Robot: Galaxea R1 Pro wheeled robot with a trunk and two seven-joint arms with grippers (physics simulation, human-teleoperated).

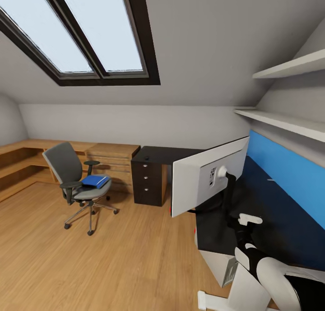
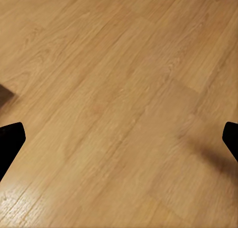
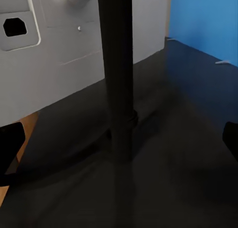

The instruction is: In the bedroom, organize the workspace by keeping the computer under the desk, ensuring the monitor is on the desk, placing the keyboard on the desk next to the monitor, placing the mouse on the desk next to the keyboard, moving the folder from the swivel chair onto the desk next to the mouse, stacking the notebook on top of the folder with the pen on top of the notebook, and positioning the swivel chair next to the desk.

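The monitor [image 1: 210, 178] stands on the desk [image 1: 275, 220] with its white back toward me. In the right wrist view its thin black neck [image 3: 118, 79] runs between the fingers of my right gripper [image 3: 119, 141], which is open around it without touching. Small pale feet of the blue panel stick out over the desk. The swivel chair [image 1: 65, 164] stands out on the floor, with the blue folder [image 1: 95, 181] on its seat. A light grey box, the computer [image 1: 216, 263], sits below the desk's edge. My left gripper [image 2: 119, 139] is open over bare floor.
The desk's black drawer unit [image 1: 146, 182] adjoins a light wooden chest of drawers [image 1: 113, 160] and low wooden shelving [image 1: 22, 160]. A blue wall panel [image 1: 289, 175] and white shelves [image 1: 289, 121] line the right wall. Wooden floor [image 1: 113, 257] lies open between the chair and me.
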